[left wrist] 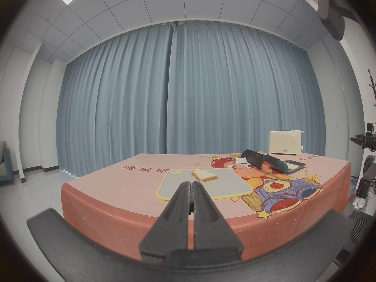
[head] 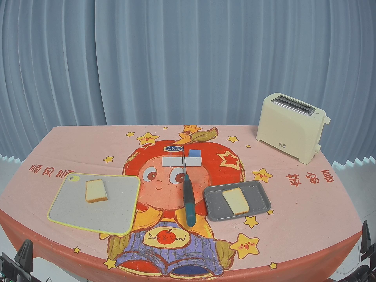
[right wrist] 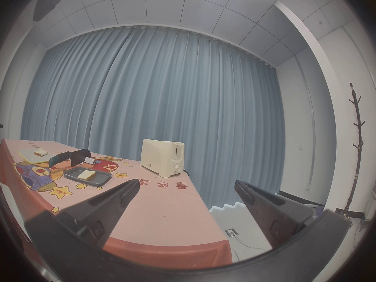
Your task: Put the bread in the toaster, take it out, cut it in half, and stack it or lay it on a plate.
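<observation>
One piece of bread (head: 96, 190) lies on the grey cutting board (head: 113, 216) at the table's left. A second piece (head: 235, 201) rests in the dark grey tray (head: 260, 194) right of centre. A knife (head: 189, 198) with a teal handle lies between them, its blade across a small white rest (head: 171, 161). The cream toaster (head: 290, 127) stands at the far right, slots empty. My left gripper (left wrist: 192, 194) hangs shut off the table's front left edge, nothing in it. My right gripper (right wrist: 186, 202) stands open beyond the table's right front corner, holding nothing.
A small blue block (head: 194, 152) sits behind the knife rest. The printed pink tablecloth (head: 297, 224) is bare along the front and around the toaster. A blue curtain hangs behind the table.
</observation>
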You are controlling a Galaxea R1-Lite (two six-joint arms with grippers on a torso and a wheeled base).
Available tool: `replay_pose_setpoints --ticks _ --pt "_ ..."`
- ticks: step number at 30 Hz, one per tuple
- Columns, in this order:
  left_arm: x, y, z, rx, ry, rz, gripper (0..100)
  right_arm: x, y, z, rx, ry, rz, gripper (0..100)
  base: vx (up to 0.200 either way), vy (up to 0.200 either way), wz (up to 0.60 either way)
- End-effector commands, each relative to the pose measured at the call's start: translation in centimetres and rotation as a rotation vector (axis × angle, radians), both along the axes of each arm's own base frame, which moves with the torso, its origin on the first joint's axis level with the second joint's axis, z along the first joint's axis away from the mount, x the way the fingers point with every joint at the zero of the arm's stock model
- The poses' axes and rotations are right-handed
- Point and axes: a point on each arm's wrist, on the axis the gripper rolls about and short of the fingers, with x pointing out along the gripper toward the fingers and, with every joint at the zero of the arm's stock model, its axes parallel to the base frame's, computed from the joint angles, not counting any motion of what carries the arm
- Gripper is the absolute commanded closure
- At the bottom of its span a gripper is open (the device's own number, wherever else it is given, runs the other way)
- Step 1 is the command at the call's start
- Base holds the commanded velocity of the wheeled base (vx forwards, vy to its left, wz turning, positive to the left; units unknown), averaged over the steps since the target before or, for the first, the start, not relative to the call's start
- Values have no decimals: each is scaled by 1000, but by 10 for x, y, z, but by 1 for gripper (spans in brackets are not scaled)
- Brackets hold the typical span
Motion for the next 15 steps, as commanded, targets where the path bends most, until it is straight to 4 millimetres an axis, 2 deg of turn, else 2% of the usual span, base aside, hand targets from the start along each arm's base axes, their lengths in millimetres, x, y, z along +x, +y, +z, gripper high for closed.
replay_pose_setpoints --ticks 1,4,9,15 --pt "1 0 -5 -1 7 1 100 -1 0 -2 2 -13 2 0 0 0 0" --pt "1 0 -5 -1 8 1 100 -1 0 -2 1 -12 21 0 0 0 0" --pt "1 0 -5 1 7 1 100 -1 3 -2 28 -15 145 0 0 0 0" --pt "1 0 -5 -1 7 1 100 0 4 -3 54 -15 177 0 0 0 0"
